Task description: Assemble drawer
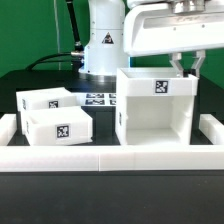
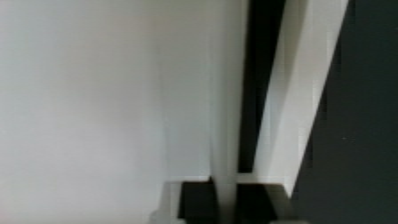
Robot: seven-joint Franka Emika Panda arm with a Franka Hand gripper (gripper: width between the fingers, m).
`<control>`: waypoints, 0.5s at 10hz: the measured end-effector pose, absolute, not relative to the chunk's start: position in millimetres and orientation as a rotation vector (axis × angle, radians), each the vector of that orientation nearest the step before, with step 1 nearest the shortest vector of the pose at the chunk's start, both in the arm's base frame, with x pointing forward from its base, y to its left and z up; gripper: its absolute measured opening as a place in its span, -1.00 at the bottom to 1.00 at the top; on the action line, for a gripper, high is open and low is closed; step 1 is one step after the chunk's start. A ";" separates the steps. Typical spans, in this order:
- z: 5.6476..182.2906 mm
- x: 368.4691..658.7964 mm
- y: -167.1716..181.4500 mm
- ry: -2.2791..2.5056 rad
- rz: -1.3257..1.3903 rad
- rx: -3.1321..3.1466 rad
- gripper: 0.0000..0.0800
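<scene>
The large white open-fronted case (image 1: 150, 105) of the drawer stands upright at the exterior view's right, with a square tag on its top front. Two smaller white trays, one behind (image 1: 42, 100) and one in front (image 1: 60, 127), sit at the left, each with a tag. My gripper (image 1: 188, 68) reaches down over the case's top right front corner, one finger on each side of the right wall. In the wrist view the dark pads (image 2: 199, 200) press on both sides of the thin white wall edge (image 2: 226, 120), so the gripper (image 2: 231, 200) is shut on it.
Low white wall strips (image 1: 100, 158) run along the front and both sides of the black table. The marker board (image 1: 98, 99) lies flat behind the trays. The arm's white base (image 1: 100, 40) stands at the back.
</scene>
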State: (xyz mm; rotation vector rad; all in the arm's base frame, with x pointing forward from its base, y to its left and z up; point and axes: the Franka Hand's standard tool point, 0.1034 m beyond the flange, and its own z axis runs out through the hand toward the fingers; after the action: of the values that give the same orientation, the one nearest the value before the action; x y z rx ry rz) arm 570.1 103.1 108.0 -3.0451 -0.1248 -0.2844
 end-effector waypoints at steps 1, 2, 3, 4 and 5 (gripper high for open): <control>108.2 570.0 103.4 -0.108 -0.283 -3.040 -0.91; 108.2 570.0 103.6 -0.102 -0.283 -3.040 -0.91; 108.2 569.9 104.2 -0.075 -0.282 -3.038 -0.91; 108.4 569.9 105.0 0.026 -0.276 -3.030 -0.91; 108.6 569.9 105.6 0.098 -0.272 -3.021 -0.91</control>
State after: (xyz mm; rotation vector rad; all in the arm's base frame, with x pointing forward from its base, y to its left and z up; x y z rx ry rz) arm 569.9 105.6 108.6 -3.0207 0.0977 -0.2720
